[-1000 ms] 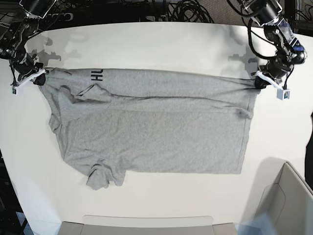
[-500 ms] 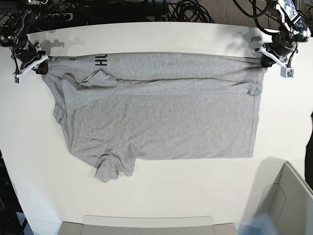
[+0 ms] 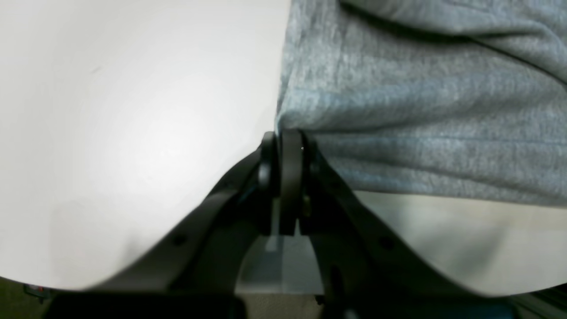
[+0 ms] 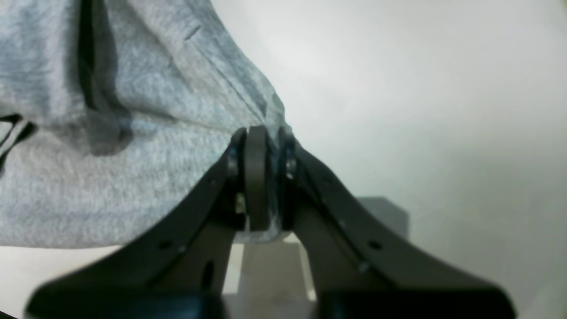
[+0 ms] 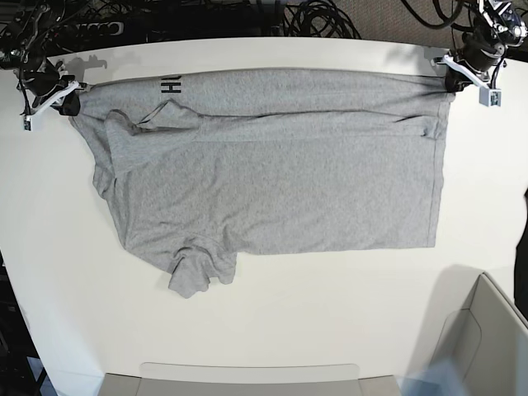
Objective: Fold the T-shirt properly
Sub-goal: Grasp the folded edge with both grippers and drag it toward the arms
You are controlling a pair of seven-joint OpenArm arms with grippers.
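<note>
The heather-grey T-shirt [image 5: 272, 173] lies spread across the white table [image 5: 330, 330], stretched along its far edge. Black lettering [image 5: 170, 83] shows near its upper left. A sleeve [image 5: 194, 272] is bunched at the lower left. My left gripper [image 5: 451, 80] is shut on the shirt's far right corner; in the left wrist view its jaws [image 3: 283, 137] pinch the cloth edge [image 3: 398, 115]. My right gripper [image 5: 68, 102] is shut on the far left corner; in the right wrist view its jaws [image 4: 257, 133] pinch the cloth [image 4: 110, 133].
Dark cables [image 5: 313, 16] lie beyond the table's far edge. A grey box [image 5: 487, 338] stands at the lower right corner. A pale tray edge [image 5: 247, 375] runs along the near edge.
Both grippers have pulled the shirt's far edge toward the back of the table. The whole shirt has slid that way and lies more stretched.
</note>
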